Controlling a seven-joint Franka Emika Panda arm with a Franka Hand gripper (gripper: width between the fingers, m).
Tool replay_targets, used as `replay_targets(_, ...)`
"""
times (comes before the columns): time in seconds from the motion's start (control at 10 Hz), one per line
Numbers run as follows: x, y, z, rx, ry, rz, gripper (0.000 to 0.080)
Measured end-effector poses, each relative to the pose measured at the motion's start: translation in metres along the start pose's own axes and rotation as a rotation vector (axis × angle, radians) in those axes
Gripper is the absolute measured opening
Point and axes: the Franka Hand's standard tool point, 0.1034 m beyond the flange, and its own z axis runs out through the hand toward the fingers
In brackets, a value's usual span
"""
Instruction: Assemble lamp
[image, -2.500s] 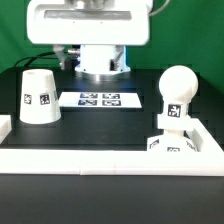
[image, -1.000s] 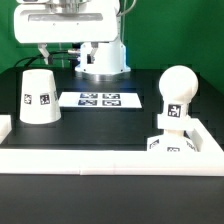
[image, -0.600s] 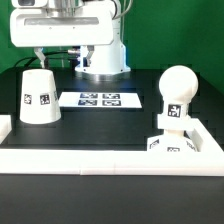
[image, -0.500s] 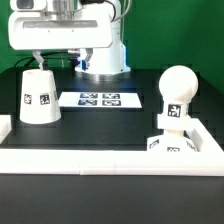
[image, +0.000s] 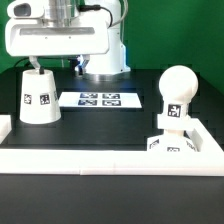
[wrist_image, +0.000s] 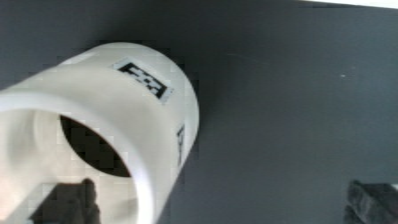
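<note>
The white tapered shade (image: 40, 95) stands wide end down on the black table at the exterior view's left, a tag on its side. The ball bulb (image: 178, 88) sits on the small blocky base (image: 170, 142) at the right. My gripper (image: 55, 65) hangs just above the shade, open and empty. In the wrist view the shade (wrist_image: 134, 120) fills one side, its dark top hole showing. One finger (wrist_image: 68, 205) is over the shade's rim and the other finger (wrist_image: 374, 200) is over bare table. The gripper's middle (wrist_image: 221, 203) lies beside the shade.
The marker board (image: 98, 99) lies flat at mid table. A low white wall (image: 90, 158) runs along the front and up both sides. The arm's white pedestal (image: 103, 58) stands behind the marker board.
My gripper has moved toward the exterior view's left and come lower, from above the marker board to just over the shade. The lamp parts have not moved.
</note>
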Motion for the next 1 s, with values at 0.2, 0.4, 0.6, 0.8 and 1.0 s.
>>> replay_targets(0.2, -0.0024, 0.0046, 0.0076, -0.007, -0.004, -0.003, 0.0698)
replay_targets(0.4, -0.0033, 0.0036, 0.0102, -0.006, -0.013, -0.005, 0.0698)
replay_targets(0.6, -0.0032, 0.0033, 0.0103, -0.007, -0.013, -0.006, 0.0609)
replay_targets(0.8, -0.0033, 0.0033, 0.0103, -0.007, -0.013, -0.006, 0.0456)
replay_targets(1.0, -0.0032, 0.0032, 0.0103, -0.007, -0.013, -0.006, 0.0272)
